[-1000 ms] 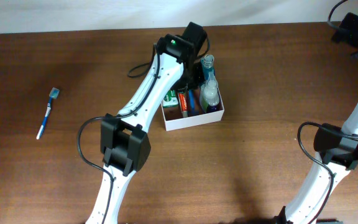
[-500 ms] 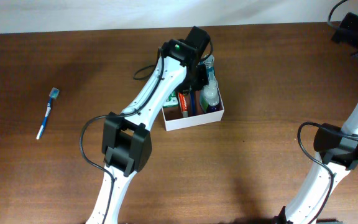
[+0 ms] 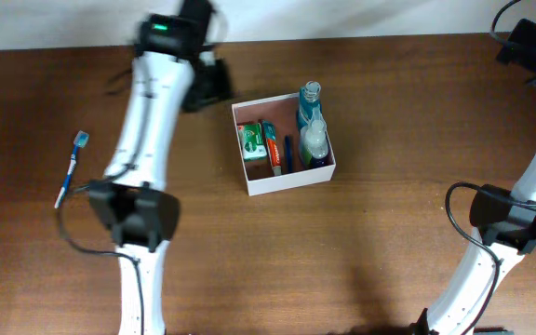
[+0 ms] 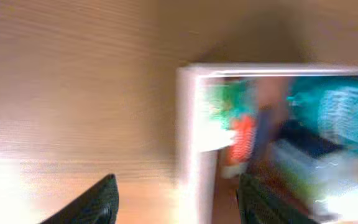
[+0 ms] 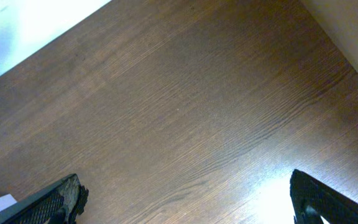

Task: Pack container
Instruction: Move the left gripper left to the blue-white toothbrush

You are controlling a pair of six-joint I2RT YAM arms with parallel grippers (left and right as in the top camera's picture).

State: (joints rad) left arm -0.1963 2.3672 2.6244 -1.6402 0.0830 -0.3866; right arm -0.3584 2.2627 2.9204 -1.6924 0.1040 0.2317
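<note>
The container point(image 3: 291, 180), a white-walled square box, sits mid-table. Inside stand a teal bottle point(image 3: 307, 100) and a clear bottle point(image 3: 314, 141), beside a green packet point(image 3: 252, 141), a red tube point(image 3: 270, 149) and a thin blue item point(image 3: 287, 154). My left gripper point(image 3: 220, 86) hovers just off the box's far left corner, open and holding nothing. In the blurred left wrist view its jaws point(image 4: 179, 202) stand apart over the container's white wall point(image 4: 191, 124). My right gripper point(image 5: 185, 199) is open over bare wood, at the far right corner point(image 3: 529, 46).
A blue and white toothbrush point(image 3: 70, 169) lies on the table far to the left. The right arm's elbow point(image 3: 505, 219) hangs over the table's right side. The wall edge runs along the back.
My left arm has swung away from above the container toward the back left, and its jaws have opened. The bottles stay standing in the box. The right arm has not moved.
</note>
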